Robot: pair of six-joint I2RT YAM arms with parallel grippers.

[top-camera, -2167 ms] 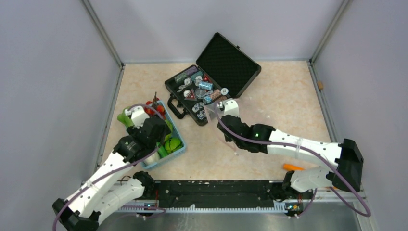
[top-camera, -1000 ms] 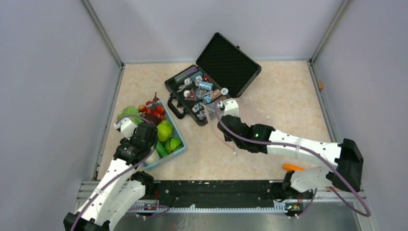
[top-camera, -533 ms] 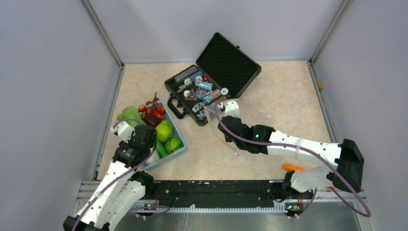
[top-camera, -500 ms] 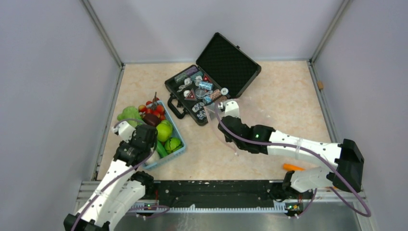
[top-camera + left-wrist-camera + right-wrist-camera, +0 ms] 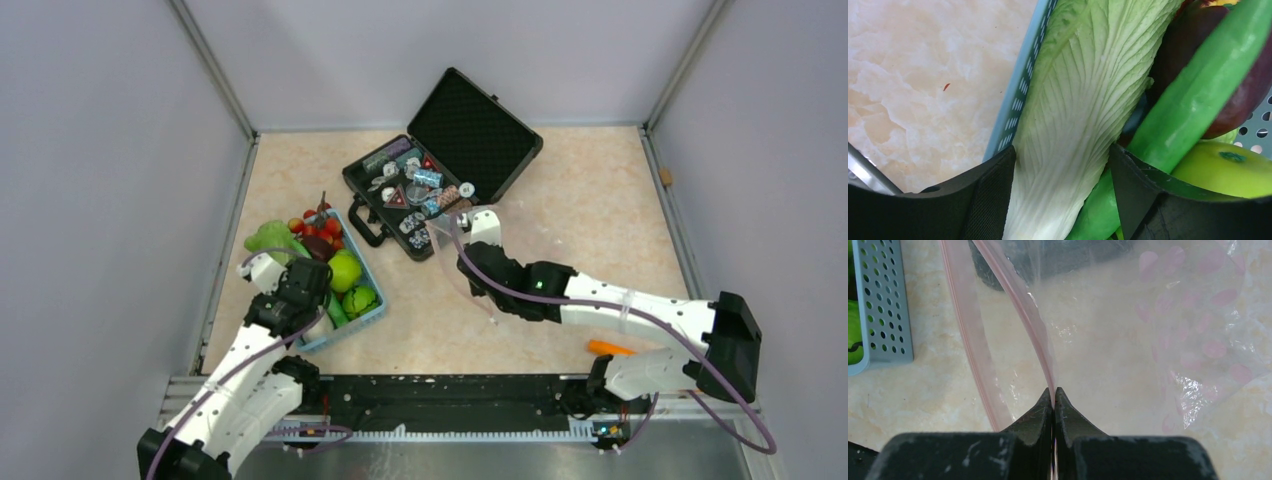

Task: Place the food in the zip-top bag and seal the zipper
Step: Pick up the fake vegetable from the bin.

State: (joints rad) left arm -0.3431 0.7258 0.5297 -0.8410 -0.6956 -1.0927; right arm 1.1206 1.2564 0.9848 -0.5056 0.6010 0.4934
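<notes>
The left gripper (image 5: 1063, 187) reached into the near left corner of the light blue basket (image 5: 1023, 85), its fingers (image 5: 993, 200) set wide with both pads against the pale stalk of the Chinese cabbage (image 5: 1083, 100). Inside the basket, a cucumber (image 5: 1198, 90) lay just right of the cabbage, over a dark purple piece (image 5: 1243, 95) and beside a green apple (image 5: 1218, 170). Right of the basket, apart from it, the right gripper (image 5: 1053, 395) was pressed together, pinching the pink zipper (image 5: 1035, 325) of the clear zip-top bag (image 5: 1128, 340), whose mouth faced the basket.
</notes>
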